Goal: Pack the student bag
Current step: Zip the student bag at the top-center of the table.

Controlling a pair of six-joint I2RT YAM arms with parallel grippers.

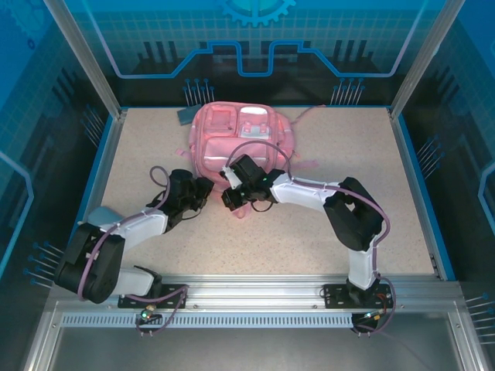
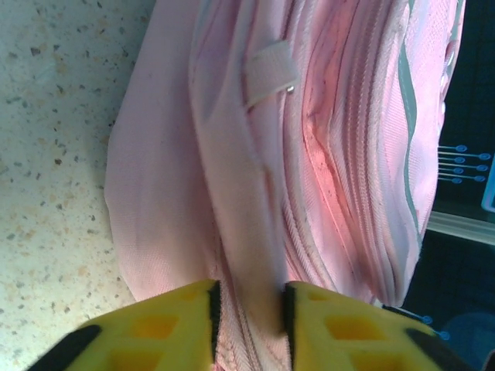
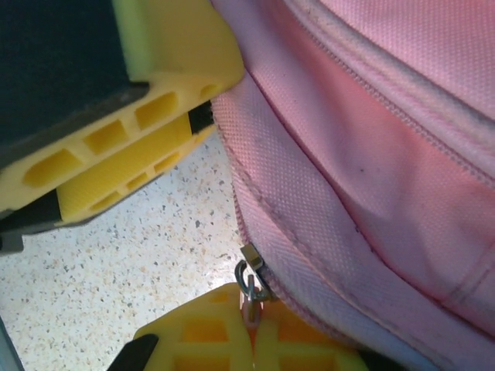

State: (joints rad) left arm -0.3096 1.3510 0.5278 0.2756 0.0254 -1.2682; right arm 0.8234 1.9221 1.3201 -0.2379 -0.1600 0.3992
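The bag (image 1: 236,139) lies front-up at the back middle of the table (image 1: 332,232), and both grippers are at its near edge. Our left gripper (image 2: 247,309) has its jaws close together on a fold of pink fabric that fills the narrow gap between the pads. We judge it a pinch, though we cannot tell how firm. Our right gripper (image 3: 252,315) is closed on the small metal zip pull (image 3: 247,278), just beside the left fingers.

The risks we see come from that pairing.
- **Pull slipping:** The pull is tiny and sits right at the fingertips. A tug at an angle to the zip could slip it out, or cock the slider and jam it.
- **Bag sliding:** The left hold is on soft cloth only. If it gives, we expect the whole bag to slide with the right arm instead of opening.
- **Grippers colliding:** The two grippers are near each other, so a draw towards the left one could knock them together.
- **Fabric snagging:** Loose fabric beside the track may get caught in the slider.
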